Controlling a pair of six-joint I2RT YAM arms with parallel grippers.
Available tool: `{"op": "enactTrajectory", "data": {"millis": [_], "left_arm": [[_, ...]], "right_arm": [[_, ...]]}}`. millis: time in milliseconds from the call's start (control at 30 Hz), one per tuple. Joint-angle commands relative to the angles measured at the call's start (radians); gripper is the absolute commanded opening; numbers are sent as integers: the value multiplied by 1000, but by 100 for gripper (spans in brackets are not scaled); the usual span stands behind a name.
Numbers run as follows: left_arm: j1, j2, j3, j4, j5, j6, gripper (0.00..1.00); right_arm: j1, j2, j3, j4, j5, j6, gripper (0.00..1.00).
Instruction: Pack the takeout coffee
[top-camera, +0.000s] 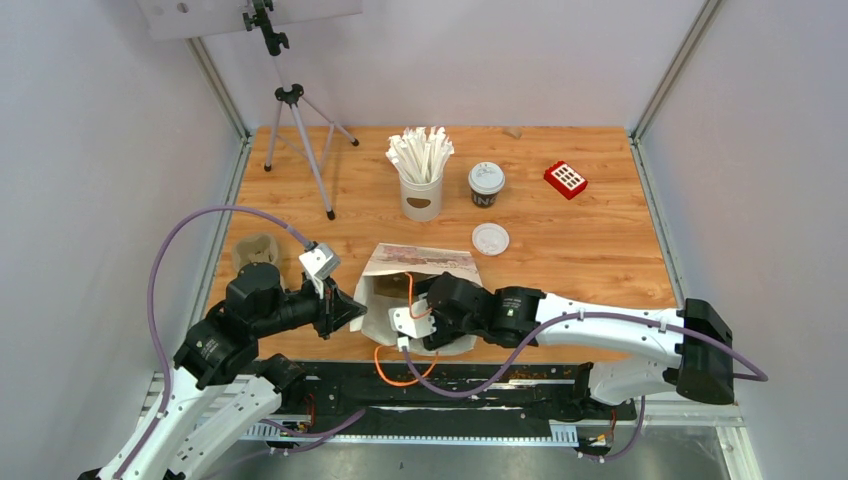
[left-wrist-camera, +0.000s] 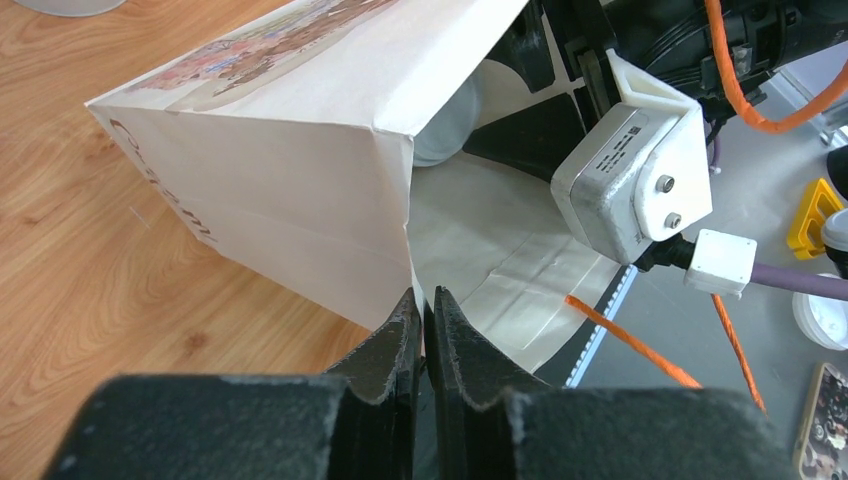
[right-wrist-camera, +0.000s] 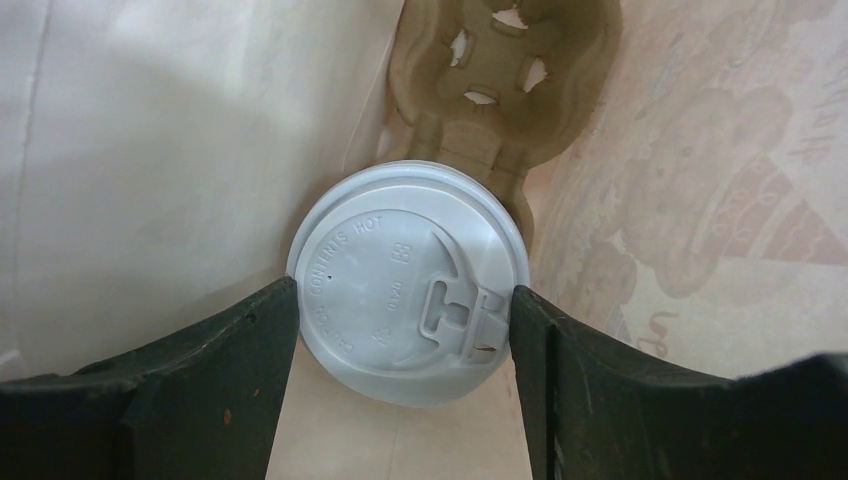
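At the near edge of the table (top-camera: 600, 260), the left gripper (left-wrist-camera: 424, 300) clamps the bag (left-wrist-camera: 300, 190) rim; inside, the right gripper (right-wrist-camera: 402, 295) grasps a lidded cup (right-wrist-camera: 390, 270) near the carrier (right-wrist-camera: 500, 90).

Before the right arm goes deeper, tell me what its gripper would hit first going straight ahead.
The right gripper, clasping the coffee cup, points into the paper bag. Straight ahead lies the pulp carrier; the cup would probably meet it first, though depth is unclear.
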Motion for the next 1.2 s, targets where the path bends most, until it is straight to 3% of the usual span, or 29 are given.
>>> {"op": "enactTrajectory", "data": {"millis": [0, 767, 1167], "left_arm": [[2, 5, -2, 31, 7, 16, 14], [3, 27, -1, 30, 29, 23, 16], [3, 96, 8, 5, 16, -1, 46]], "right_arm": [[-3, -31, -12, -24, -9, -25, 69], [-53, -26, -47, 59, -20, -22, 69], [-76, 1, -51, 115, -19, -32, 68]]}}
